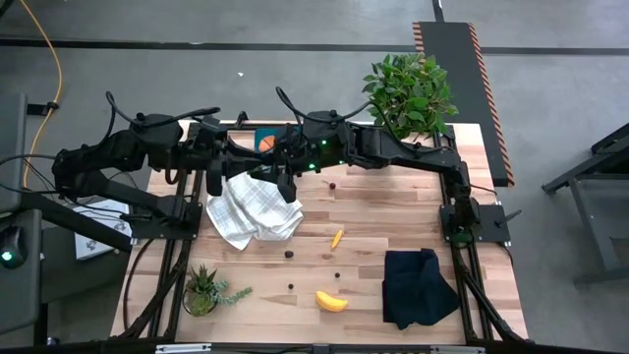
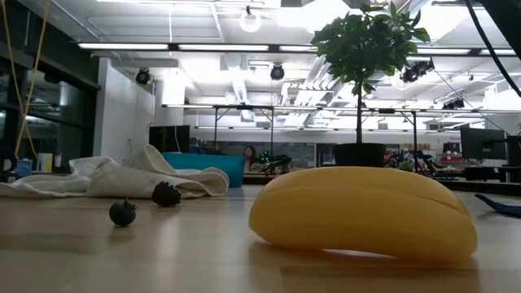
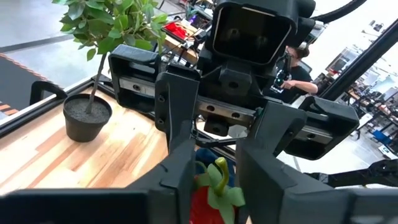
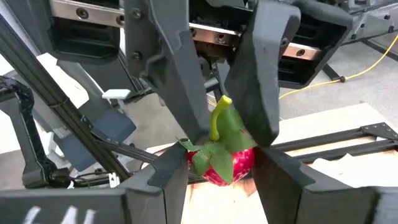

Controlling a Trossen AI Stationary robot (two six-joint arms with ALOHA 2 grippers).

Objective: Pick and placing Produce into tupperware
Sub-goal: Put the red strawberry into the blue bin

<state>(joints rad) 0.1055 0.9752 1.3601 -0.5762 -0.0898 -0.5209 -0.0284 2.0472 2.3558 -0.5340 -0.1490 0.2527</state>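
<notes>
**A:** High view first: how far along are we?

**B:** Not far, we judge. The tupperware sits at the far edge, just behind the white checked cloth. An orange piece seems to lie in it, but the arms cover the rest. Both arms meet above it.

**A:** And the strawberry?

**B:** It is in the air over that spot. The right gripper is half closed, with its fingers pressed on the fruit's sides. The left gripper is around it too, but we cannot tell whether it has closed on it.

**A:** What is left?

**B:** The banana lies on the near table, and a small orange-yellow piece at mid-table. Several dark berries are scattered between them. We count all of these as still to go.

**A:** Any brands or labels?

**B:** None that we can read, on the box, the fruit or the arms.
</notes>
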